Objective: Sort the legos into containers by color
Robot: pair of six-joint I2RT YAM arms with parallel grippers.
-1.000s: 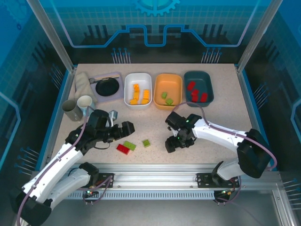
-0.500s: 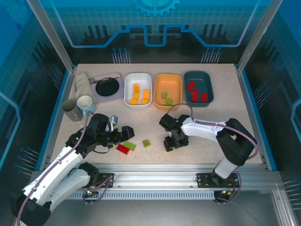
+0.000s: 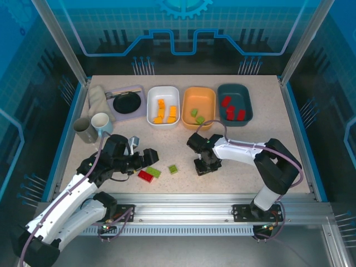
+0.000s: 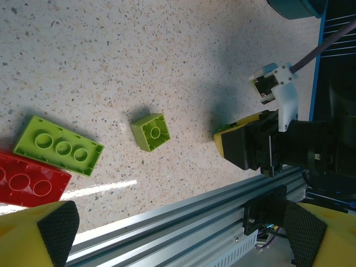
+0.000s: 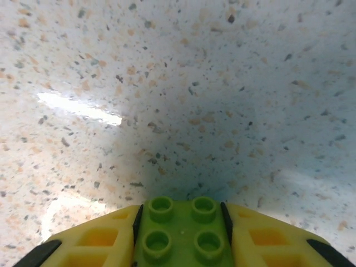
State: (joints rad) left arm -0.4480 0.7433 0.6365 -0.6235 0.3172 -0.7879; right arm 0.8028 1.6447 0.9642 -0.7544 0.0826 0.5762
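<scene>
A light green brick (image 5: pixel 181 236), studs toward the right wrist camera, is pinched between the two yellow fingers (image 5: pixel 94 245) of the right gripper (image 3: pixel 203 166). The jaws are drawn in to the brick's width. It hangs low over the speckled table (image 5: pixel 183 83), on the near side of the orange tub (image 3: pixel 202 99) and apart from it. Whether the brick touches the table cannot be told.

To the near left of the orange tub, three loose pieces lie on the table. A small green brick (image 3: pixel 173 169) is the closest to the tub. Past it, a long green brick (image 3: pixel 154 172) and a red brick (image 3: pixel 146 176) lie edge to edge.

The left gripper (image 3: pixel 146 158) hovers high over the table, to the left of that pair. Its jaws are spread wide with nothing between them.

The orange tub itself holds two green bricks (image 3: pixel 197 115). Just beside it on the left, the white tub (image 3: pixel 169 93) holds yellow-orange bricks (image 3: pixel 166 113). Just beside it on the right, the teal tub (image 3: pixel 240 93) holds red bricks (image 3: pixel 232 110).
</scene>
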